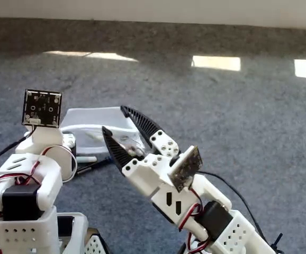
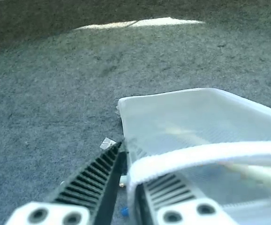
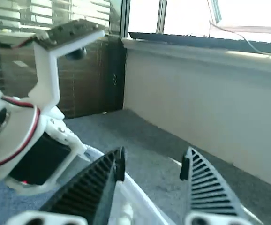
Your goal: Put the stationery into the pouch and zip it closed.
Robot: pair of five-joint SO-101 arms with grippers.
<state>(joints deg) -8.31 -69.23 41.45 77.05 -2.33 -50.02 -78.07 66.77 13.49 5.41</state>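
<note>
A translucent pouch (image 1: 89, 120) with a white zip rim lies on the grey carpet, its mouth held up. My left gripper (image 2: 128, 154) is shut on that rim (image 2: 196, 154), low beside the left arm (image 1: 42, 153). A pale pen (image 2: 248, 171) shows through the pouch wall. My right gripper (image 1: 113, 119) hangs open over the pouch's right end, nothing between its fingers; in the right wrist view the right gripper (image 3: 154, 152) spreads wide over the pouch's edge (image 3: 135, 201). A white pen (image 1: 87, 159) and a dark pen (image 1: 92, 167) lie on the carpet by the left arm.
Open grey carpet (image 1: 222, 121) stretches beyond and to the right of the pouch, with sunlit patches (image 1: 216, 62) far back. Small scraps (image 2: 108, 143) lie on the carpet by the left gripper. A wall and window (image 3: 210, 75) stand behind.
</note>
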